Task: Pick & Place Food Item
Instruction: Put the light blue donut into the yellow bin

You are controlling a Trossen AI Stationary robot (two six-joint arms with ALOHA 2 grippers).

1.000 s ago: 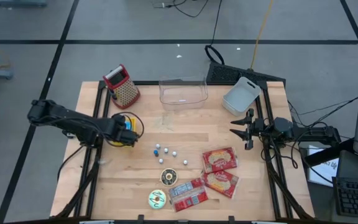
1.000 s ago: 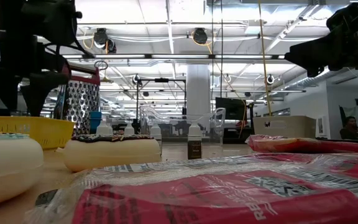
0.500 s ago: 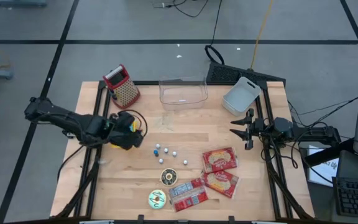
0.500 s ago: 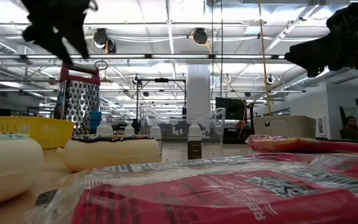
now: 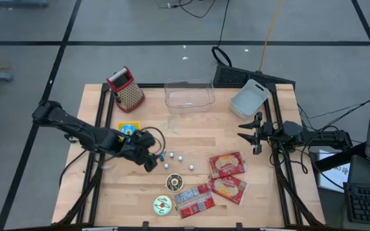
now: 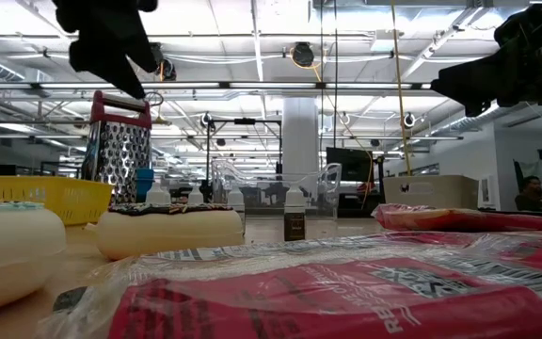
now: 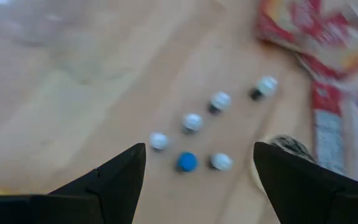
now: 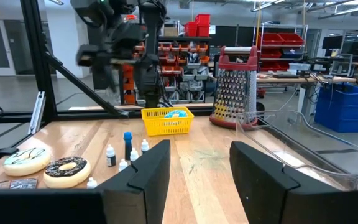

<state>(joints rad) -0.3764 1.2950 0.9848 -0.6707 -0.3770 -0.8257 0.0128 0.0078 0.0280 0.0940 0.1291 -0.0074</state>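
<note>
From the high view, our donuts [image 5: 175,183] sit at six o'clock on the counter [image 5: 191,131], small bottles [image 5: 171,157] just beyond. Our left claw [image 5: 150,158], jaws wide and empty, hangs by those bottles; we should clear them, then centre over one donut. The right claw [image 5: 254,135] waits open at three o'clock.
</note>
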